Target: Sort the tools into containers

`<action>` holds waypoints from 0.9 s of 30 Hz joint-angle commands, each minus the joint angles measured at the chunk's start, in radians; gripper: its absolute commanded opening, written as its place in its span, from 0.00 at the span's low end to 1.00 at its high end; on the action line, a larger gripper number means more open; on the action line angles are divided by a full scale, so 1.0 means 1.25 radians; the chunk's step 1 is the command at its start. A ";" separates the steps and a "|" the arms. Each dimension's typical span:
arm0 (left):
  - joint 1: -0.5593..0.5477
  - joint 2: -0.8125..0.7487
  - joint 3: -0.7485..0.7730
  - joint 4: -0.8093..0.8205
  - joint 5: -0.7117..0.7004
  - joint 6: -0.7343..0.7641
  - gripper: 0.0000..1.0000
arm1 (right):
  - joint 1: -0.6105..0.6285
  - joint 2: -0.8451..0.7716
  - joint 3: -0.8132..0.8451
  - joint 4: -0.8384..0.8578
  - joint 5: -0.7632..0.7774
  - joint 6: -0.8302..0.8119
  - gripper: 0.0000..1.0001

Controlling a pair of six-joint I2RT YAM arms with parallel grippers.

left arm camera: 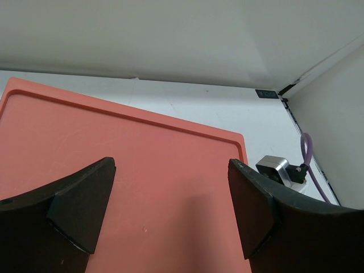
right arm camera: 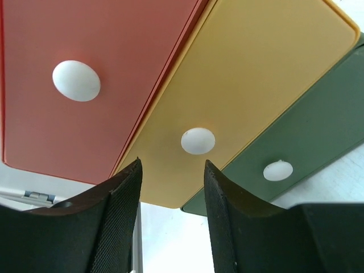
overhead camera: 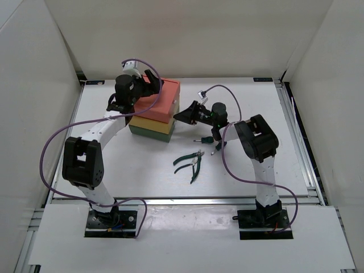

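Observation:
The containers are three stacked box drawers: salmon-red (overhead camera: pixel 161 100) on top, yellow (overhead camera: pixel 152 126) in the middle, dark green (overhead camera: pixel 147 134) at the bottom. My left gripper (overhead camera: pixel 149 79) hovers open over the salmon lid (left arm camera: pixel 142 165), with nothing between its fingers (left arm camera: pixel 259 199). My right gripper (overhead camera: pixel 183 115) faces the drawer fronts, open and empty, just short of the yellow drawer's white knob (right arm camera: pixel 198 140). The salmon knob (right arm camera: pixel 76 81) and green knob (right arm camera: pixel 277 170) flank it. Dark-green-handled pliers (overhead camera: pixel 190 162) and a stubby screwdriver (overhead camera: pixel 203 140) lie on the table; a second screwdriver (overhead camera: pixel 218 146) lies by the right arm.
White walls close in the table (overhead camera: pixel 142 170) on three sides. Purple cables loop from both arms, and the right arm's cable (overhead camera: pixel 227 162) hangs beside the tools. The right arm's wrist camera (left arm camera: pixel 277 169) shows past the salmon lid's corner.

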 commanded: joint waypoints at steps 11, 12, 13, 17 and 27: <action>-0.017 0.033 -0.061 -0.075 0.010 -0.023 0.89 | 0.012 0.045 0.069 0.062 0.000 0.014 0.42; -0.016 0.032 -0.064 -0.075 0.010 -0.024 0.89 | 0.010 0.045 0.071 0.062 0.003 0.017 0.42; -0.017 0.032 -0.064 -0.075 0.012 -0.023 0.89 | 0.010 0.045 0.073 0.061 0.004 0.011 0.43; -0.019 0.027 -0.069 -0.075 0.012 -0.019 0.89 | 0.010 0.045 0.076 0.060 0.013 0.011 0.42; -0.017 0.022 -0.079 -0.075 0.017 -0.019 0.89 | 0.007 0.055 0.086 0.056 0.037 0.011 0.42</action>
